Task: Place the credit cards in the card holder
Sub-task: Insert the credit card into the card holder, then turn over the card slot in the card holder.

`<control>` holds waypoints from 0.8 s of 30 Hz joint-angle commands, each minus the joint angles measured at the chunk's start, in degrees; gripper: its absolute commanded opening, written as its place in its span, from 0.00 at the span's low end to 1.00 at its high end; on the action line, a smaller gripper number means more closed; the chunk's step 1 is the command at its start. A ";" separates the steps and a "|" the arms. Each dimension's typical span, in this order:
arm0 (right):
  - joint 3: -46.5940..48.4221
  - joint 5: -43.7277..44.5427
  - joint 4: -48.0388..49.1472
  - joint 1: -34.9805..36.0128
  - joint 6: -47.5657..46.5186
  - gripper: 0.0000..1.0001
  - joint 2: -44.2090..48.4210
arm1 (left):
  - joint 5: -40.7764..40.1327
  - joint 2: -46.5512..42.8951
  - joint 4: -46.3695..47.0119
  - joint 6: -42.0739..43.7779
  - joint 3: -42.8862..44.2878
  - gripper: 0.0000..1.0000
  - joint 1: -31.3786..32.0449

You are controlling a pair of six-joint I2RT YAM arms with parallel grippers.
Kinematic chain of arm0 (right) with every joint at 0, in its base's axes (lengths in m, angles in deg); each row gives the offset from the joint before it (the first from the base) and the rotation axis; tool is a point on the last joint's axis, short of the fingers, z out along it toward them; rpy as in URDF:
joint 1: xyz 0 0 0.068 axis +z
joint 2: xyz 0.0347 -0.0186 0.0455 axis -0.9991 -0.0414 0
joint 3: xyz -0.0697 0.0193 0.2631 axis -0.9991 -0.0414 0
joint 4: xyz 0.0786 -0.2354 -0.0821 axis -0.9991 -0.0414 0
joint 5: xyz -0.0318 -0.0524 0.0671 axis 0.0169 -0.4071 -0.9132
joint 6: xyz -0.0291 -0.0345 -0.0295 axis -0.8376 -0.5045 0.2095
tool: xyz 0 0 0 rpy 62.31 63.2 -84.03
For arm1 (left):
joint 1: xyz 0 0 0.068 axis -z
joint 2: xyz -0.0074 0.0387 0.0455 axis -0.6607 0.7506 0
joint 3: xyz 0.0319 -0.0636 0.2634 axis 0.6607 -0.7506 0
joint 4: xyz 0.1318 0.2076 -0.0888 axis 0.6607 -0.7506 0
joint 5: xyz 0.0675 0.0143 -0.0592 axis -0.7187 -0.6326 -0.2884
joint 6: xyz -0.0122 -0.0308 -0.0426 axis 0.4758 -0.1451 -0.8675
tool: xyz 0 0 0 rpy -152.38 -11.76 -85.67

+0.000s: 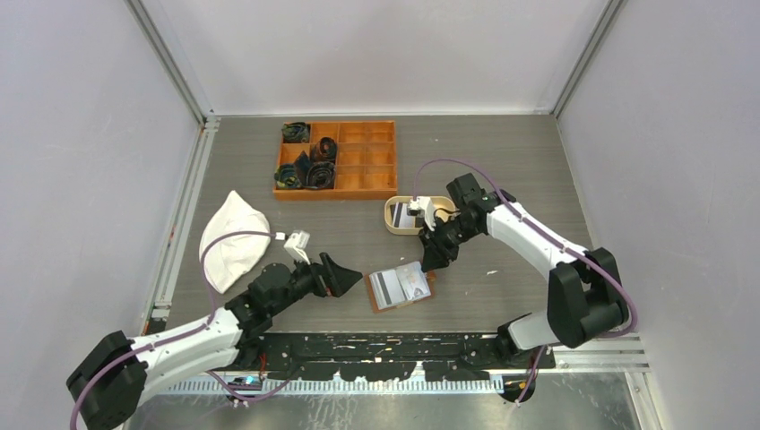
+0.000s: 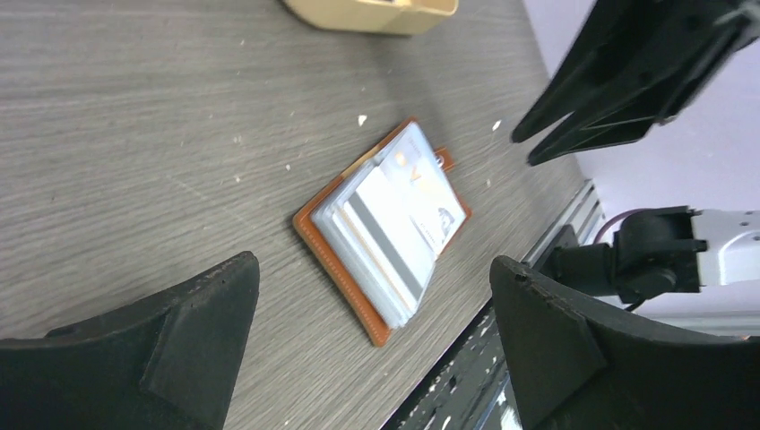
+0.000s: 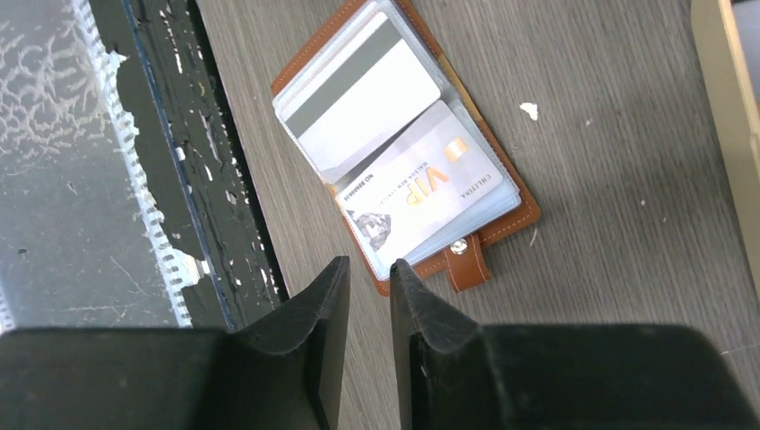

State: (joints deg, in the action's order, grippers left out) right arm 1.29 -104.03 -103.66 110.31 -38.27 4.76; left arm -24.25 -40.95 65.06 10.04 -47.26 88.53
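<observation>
The card holder (image 1: 401, 288) lies open on the desk (image 1: 502, 161) near its front edge, credit cards (image 3: 367, 98) tucked inside. The left fingers (image 2: 179, 340) are spread wide beside it. The right fingers (image 3: 305, 322) hover above it, pressed nearly together and apparently empty.

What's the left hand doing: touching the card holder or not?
Apart. Left wrist view: bare table shows between both open fingers and the card holder.

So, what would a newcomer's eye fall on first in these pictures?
The brown card holder lies open on the table near its front edge, with a striped white card and a VIP card showing in it. The left gripper, open, and the right gripper, almost shut, flank it. At the back stands an orange compartmented box.
</observation>
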 commanded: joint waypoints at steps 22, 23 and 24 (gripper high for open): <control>6.22 9.59 1.08 -0.36 19.02 0.32 -11.65 | -2.86 7.80 4.81 -4.99 2.94 0.75 1.69; 6.37 9.34 1.06 -0.40 19.35 0.32 -12.17 | -3.57 9.00 4.81 -4.88 3.44 0.73 2.43; 6.44 8.86 1.06 -0.36 19.59 0.32 -12.72 | -4.42 10.29 4.90 -4.78 3.91 0.71 3.19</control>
State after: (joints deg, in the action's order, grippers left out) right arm 5.25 -94.48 -103.64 110.04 -22.05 -6.60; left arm -26.26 -33.65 66.07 4.69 -46.88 89.71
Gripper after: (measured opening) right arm 0.319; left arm 0.742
